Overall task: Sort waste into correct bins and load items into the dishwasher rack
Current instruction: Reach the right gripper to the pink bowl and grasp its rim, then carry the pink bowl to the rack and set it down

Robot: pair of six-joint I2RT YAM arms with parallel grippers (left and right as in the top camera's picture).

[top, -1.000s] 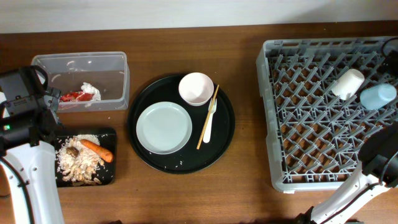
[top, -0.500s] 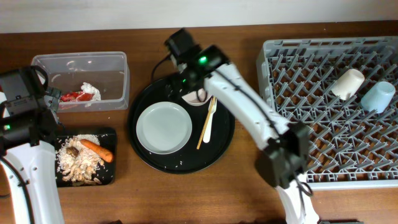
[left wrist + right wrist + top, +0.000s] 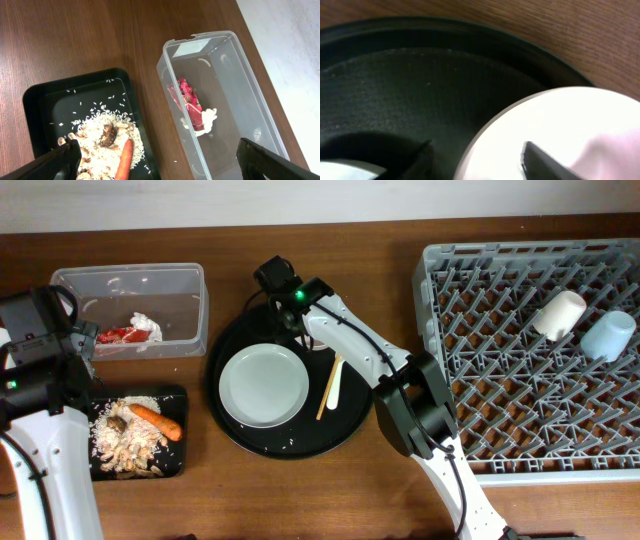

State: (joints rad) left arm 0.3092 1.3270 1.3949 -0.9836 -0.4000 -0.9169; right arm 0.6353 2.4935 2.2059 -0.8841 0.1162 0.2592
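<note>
On the left nothing has moved. The left claw hangs wide open above the clear tub, which holds the red wrapper and napkin, and the black tray with the rice and carrot.

The change is in the middle. A second ago the right arm was parked by the rack; it has swung across to the round tray and now sits on the pink bowl, behind the plate. The right claw seems to straddle the bowl's rim, jaws apart, though the close view is blurred. The bowl looks next to go.

The rack already holds the white cup and blue cup.
</note>
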